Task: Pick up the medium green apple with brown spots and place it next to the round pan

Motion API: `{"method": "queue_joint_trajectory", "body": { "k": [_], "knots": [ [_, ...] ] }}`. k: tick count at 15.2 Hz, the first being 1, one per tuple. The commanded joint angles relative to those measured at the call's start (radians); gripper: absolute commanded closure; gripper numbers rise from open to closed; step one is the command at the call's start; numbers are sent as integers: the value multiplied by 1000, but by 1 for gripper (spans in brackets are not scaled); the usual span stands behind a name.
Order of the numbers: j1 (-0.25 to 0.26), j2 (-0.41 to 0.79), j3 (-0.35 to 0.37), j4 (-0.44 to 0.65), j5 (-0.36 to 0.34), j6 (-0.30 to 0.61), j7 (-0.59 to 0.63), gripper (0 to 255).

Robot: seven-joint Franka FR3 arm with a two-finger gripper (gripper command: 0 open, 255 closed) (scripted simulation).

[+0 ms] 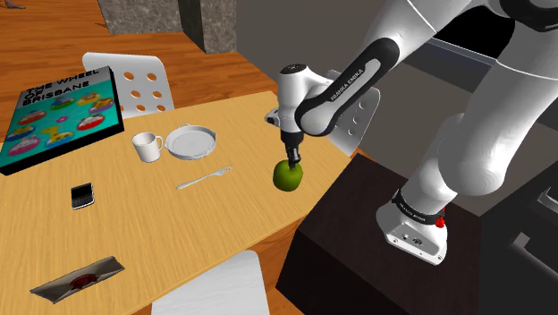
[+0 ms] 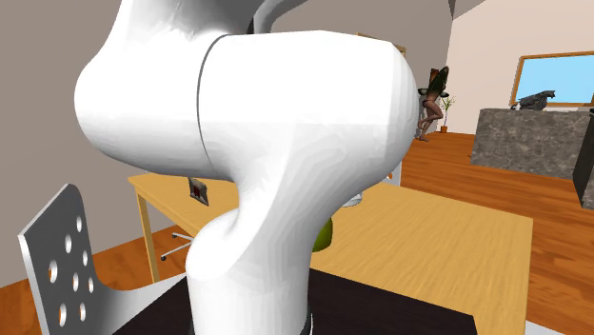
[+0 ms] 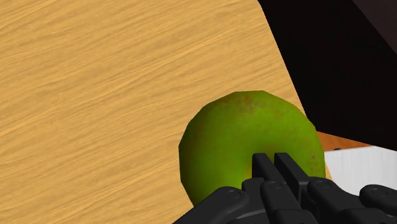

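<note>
Green, brown-flecked apple (image 1: 287,176) lies at 4 o'clock from the round pan (image 1: 191,140) in the shoulder view, near the table (image 1: 134,224) edge, judged light, rigid and slick: grasp across its widest girth; the gripper (image 1: 293,160), its fingers together, stands just above it.

Fork (image 1: 204,176) (mug (image 1: 147,146) too) near pan (image 1: 191,140)

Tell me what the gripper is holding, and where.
Apparently nothing: the fingers of the gripper meet at the top of the green apple, clasping no visible part.
</note>
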Motion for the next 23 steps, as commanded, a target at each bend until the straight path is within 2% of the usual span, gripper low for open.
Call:
{"method": "queue_joint_trajectory", "body": {
  "k": [1, 20, 23],
  "knots": [
    [1, -28, 2, 3, 6, -31, -4, 255],
    [5, -248, 3, 64, 41, -312, -36, 255],
    [-13, -146, -16, 179, 25, -324, -63, 255]
  ]
}}
